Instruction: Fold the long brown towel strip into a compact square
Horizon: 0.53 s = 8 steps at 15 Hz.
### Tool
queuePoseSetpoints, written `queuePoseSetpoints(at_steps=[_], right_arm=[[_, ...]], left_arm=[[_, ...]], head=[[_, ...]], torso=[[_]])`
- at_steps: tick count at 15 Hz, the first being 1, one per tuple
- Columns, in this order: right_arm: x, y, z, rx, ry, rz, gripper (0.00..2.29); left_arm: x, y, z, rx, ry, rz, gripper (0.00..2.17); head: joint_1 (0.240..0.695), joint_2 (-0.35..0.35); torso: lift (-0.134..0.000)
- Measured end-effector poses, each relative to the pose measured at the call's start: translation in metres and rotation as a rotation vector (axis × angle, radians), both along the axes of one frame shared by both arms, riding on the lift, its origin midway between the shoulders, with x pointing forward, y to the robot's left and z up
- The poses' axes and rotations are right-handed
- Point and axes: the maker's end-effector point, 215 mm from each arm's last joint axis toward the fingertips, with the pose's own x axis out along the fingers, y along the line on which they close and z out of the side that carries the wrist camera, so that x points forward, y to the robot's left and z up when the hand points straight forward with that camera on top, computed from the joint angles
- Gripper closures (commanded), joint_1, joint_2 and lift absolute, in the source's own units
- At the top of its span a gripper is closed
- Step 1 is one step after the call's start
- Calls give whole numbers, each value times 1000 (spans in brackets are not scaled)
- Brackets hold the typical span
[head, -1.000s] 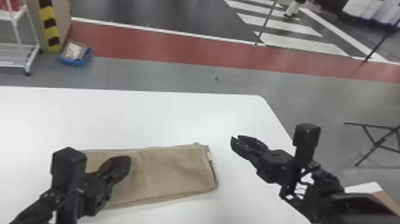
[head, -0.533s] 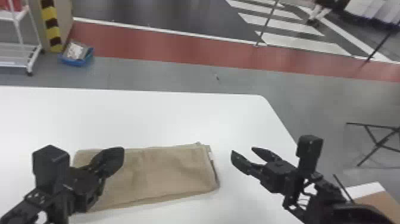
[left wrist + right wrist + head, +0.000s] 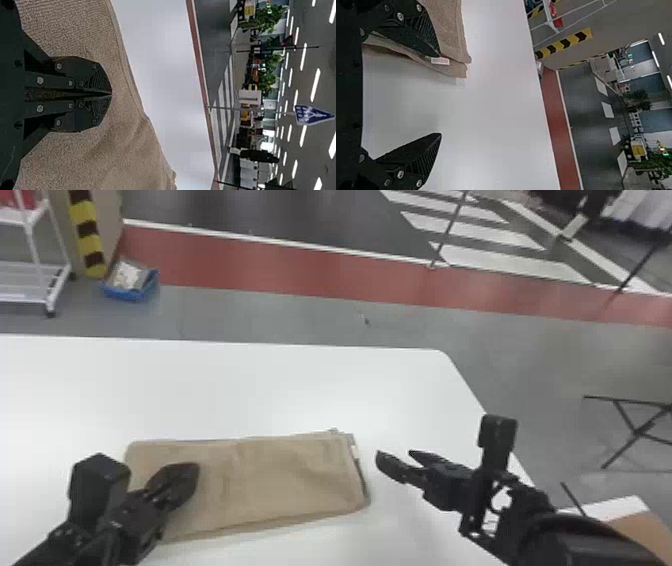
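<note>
Where the brown towel [image 3: 290, 475] lies: flat on the white surface [image 3: 300, 380], a folded oblong.
Left hand [image 3: 193, 472]: over the towel's left end, fingers together.
Right hand [image 3: 394, 455]: near the towel's right end, fingers spread wide.

White table [image 3: 300, 390]; beyond it, grey floor [image 3: 280, 315], a red band [image 3: 280, 272], white stripes [image 3: 500, 261]. White cart [image 3: 25, 285] near a blue bin [image 3: 127, 293]. Ceiling lights [image 3: 315, 85] glow.
</note>
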Motion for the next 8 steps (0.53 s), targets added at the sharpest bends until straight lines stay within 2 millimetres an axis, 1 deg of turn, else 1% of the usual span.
queuePoseSetpoints(at_steps=[1,3,6,8], right_arm=[[3,8,-2,2,17,9,218],[7,22,-7,2,51,29,218],[11,47,-16,-9,105,64,218],[14,56,-20,-15,127,74,218]], left_arm=[[1,1,-2,3,2,1,1065],[2,3,-4,7,6,2,1328],[3,5,-9,16,16,6,1328],[2,8,-10,17,21,8,1328]], head=[[695,-302],[695,-281],[695,-245],[695,-231]], torso=[[-124],[-124],[-124],[-124]])
